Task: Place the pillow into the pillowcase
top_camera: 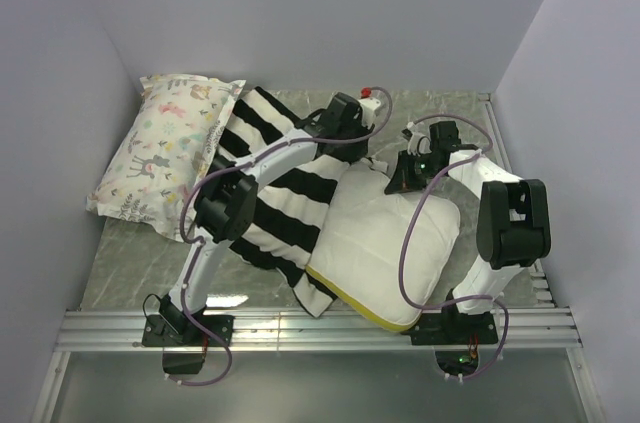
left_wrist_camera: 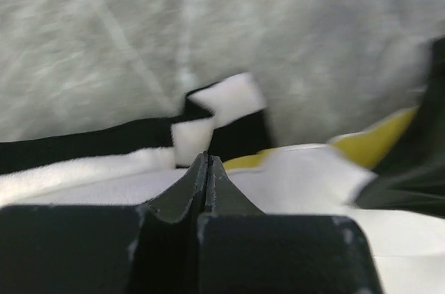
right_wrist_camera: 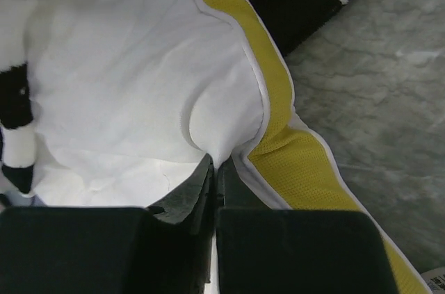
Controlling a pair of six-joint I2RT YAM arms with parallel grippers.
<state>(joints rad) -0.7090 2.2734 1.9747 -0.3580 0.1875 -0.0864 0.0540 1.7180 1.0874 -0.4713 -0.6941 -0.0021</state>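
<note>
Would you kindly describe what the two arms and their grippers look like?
Both arms, left arm and right arm, have white links with bulky black joint housings, and a purple cable loops along each. The left gripper and right gripper are matte black, tapering to thin wedge tips.

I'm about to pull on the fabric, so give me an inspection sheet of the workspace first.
Surface: grey marbled tabletop, largely covered by bedding.
Job's things: soft black-and-white striped fabric pillowcase spread mid-table; plump cream-white pillow with a yellow edge band lies over its right part, mostly exposed, not visibly inside.
Clutter: smaller pastel animal-print pillow at the far left.
Tools: left tool shut where case meets pillow, what it pinches unclear; right tool shut on pillow fabric beside the yellow band.
Cables: purple cable of the right arm drapes across the pillow.
Surroundings: plain white walls on three sides; aluminium rails along the near edge.
</note>
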